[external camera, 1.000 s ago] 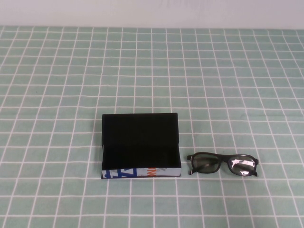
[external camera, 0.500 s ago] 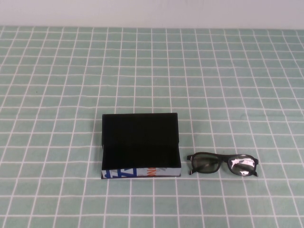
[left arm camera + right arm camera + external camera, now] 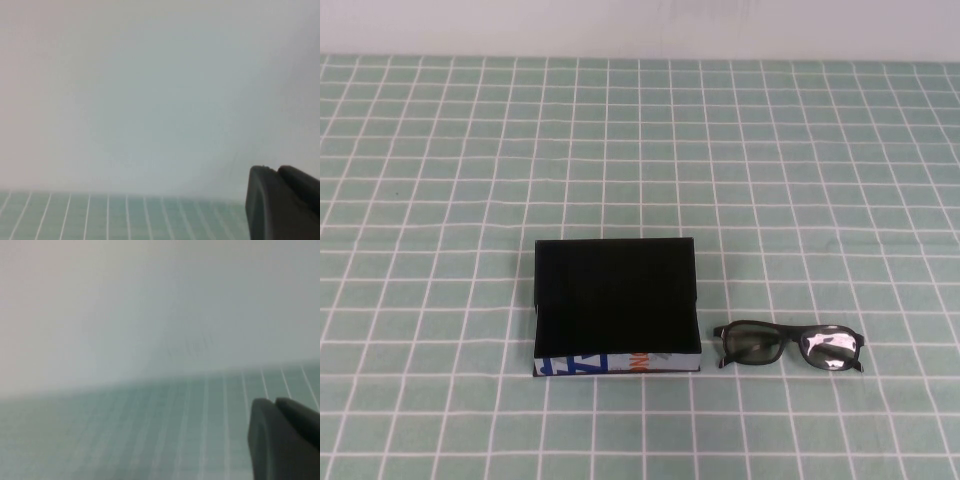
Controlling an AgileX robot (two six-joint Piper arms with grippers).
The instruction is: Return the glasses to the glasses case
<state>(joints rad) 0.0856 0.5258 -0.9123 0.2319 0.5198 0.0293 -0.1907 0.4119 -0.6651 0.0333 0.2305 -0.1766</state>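
Observation:
The glasses case [image 3: 616, 310], a matte black box, lies open near the table's front middle, its lid tilted back and its inside bare. Its front side [image 3: 582, 365] is white with blue and orange marks. The glasses [image 3: 790, 346], black-framed with dark reflective lenses, lie on the cloth just right of the case, apart from it. Neither arm shows in the high view. My left gripper [image 3: 276, 169] and my right gripper [image 3: 274, 401] each show only in their own wrist view, fingers pressed together, held above the cloth and facing a pale wall, away from both things.
A green cloth with a white grid [image 3: 770, 180] covers the table. A pale wall [image 3: 640, 25] runs along the far edge.

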